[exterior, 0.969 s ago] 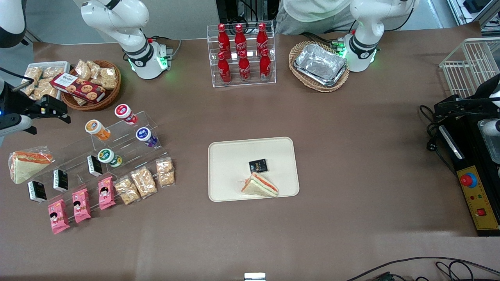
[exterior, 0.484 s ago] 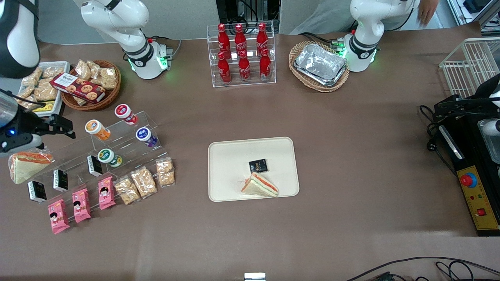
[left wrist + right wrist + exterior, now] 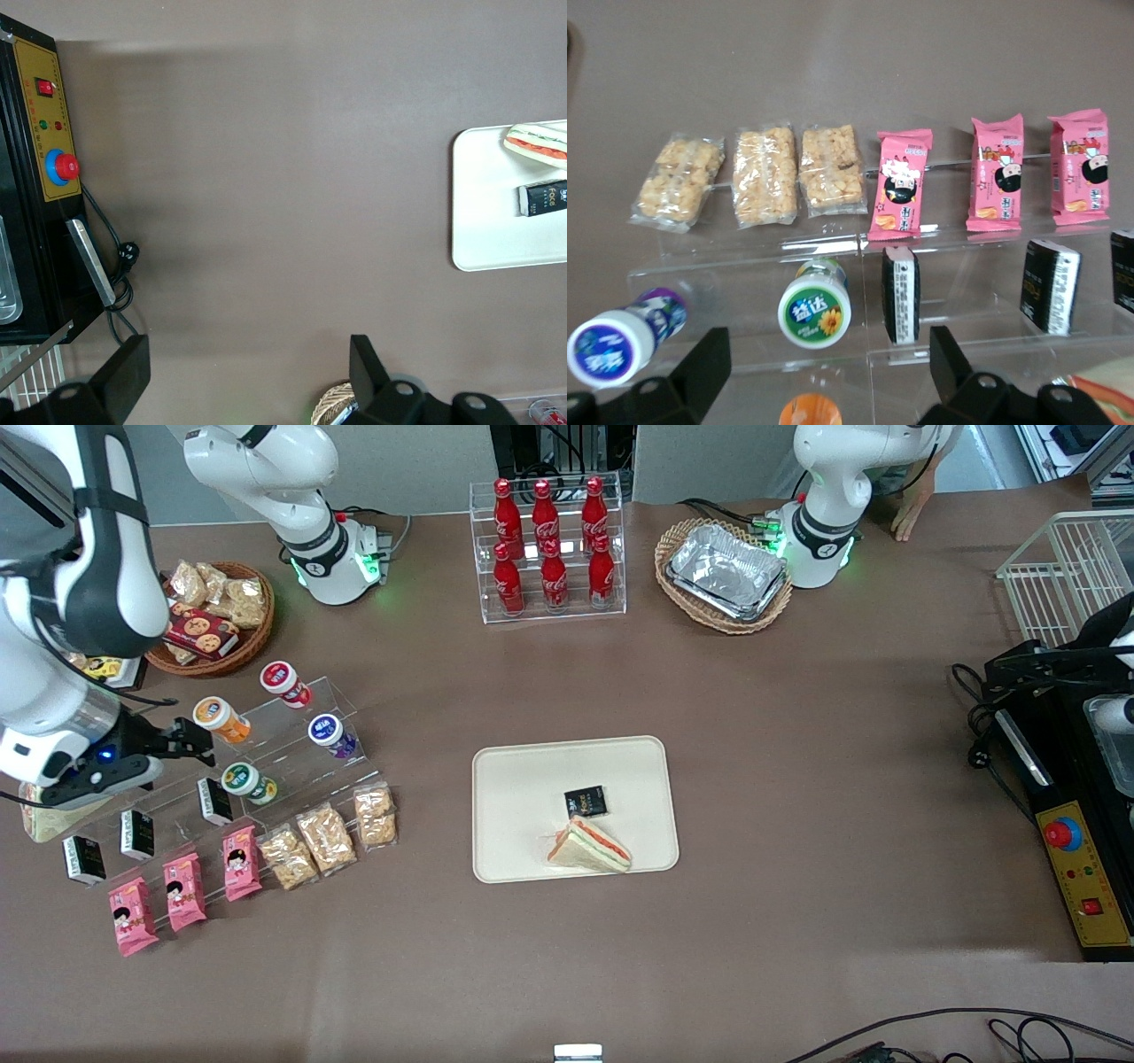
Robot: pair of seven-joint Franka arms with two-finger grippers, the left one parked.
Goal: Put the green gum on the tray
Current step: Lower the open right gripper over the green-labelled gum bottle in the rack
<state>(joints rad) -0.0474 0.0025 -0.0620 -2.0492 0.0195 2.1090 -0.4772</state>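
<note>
Coming down over the clear acrylic step rack (image 3: 266,753), my gripper (image 3: 190,741) has its fingers (image 3: 709,363) spread wide apart and holding nothing; in the right wrist view the two dark fingers frame the green gum (image 3: 814,310) between them. I read that as lining up for a grasp, with the descent already under way.

The green gum (image 3: 247,782) sits on a middle step of the rack, lying tilted so its round white-rimmed lid faces up and out, label showing. The rack holds the jars two to a ledge, which I judge is meant to leave room around the lid for the fingers. From the green gum, the purple jar (image 3: 332,735) is at about 2 o'clock in the front view, the orange jar (image 3: 221,719) at about 11 o'clock, and the red-and-white jar (image 3: 284,683) higher up at 1 o'clock. A black-and-white carton (image 3: 213,801) stands just beside the gum on the same step, close enough that I would watch for one finger clipping it.

The gum is a short smooth plastic cylinder, likely slippery on its curved wall. Crinkly clear packets of puffed snacks (image 3: 326,837) and glossy pink wrappers (image 3: 184,890) line the lowest step.

The tray (image 3: 523,806), cream, matte, rounded at the corners with a low rim, lies well apart toward the middle of the counter (image 3: 797,779), at roughly 3 o'clock from the rack. It already carries a wrapped sandwich (image 3: 589,845) and a small black packet (image 3: 586,802); bare surface shows on the half toward the rack.
</note>
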